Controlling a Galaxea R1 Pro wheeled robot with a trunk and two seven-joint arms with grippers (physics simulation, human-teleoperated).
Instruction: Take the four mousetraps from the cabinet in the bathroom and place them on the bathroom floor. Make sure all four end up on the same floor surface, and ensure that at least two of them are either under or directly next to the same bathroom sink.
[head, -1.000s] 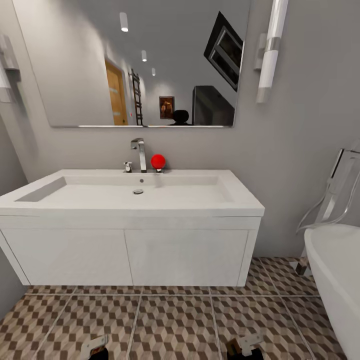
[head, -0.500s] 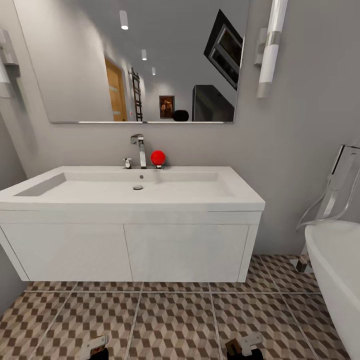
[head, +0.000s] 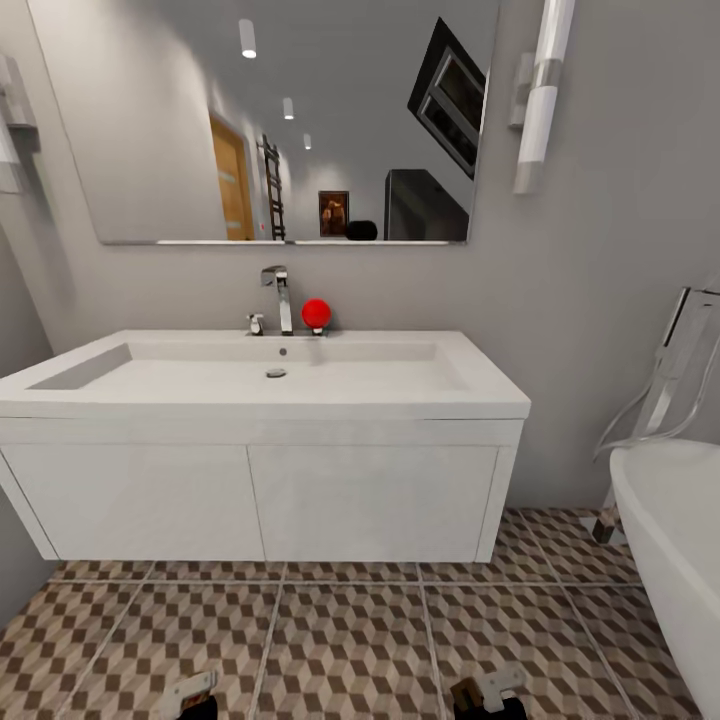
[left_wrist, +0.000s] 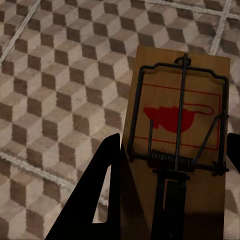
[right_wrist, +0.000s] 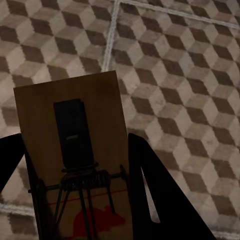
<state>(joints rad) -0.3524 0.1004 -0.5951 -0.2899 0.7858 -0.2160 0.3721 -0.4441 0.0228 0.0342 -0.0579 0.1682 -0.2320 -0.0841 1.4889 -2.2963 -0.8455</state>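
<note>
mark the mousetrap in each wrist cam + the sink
Left mousetrap (left_wrist: 180, 120): left wrist view, on the red mouse print of the board.
Right mousetrap (right_wrist: 67, 130): right wrist view, on the dark plate on the board.
Sink (head: 270, 385): head view, on the white basin floor.

We see even, soft render light in the head view; ceiling spots (head: 247, 43) glare in the mirror (head: 280, 120). Shadow sits under the vanity (head: 260, 500). Wrist views are dimmer, pincer fingers (left_wrist: 100, 200) near-black silhouettes. Edges bow slightly.
</note>
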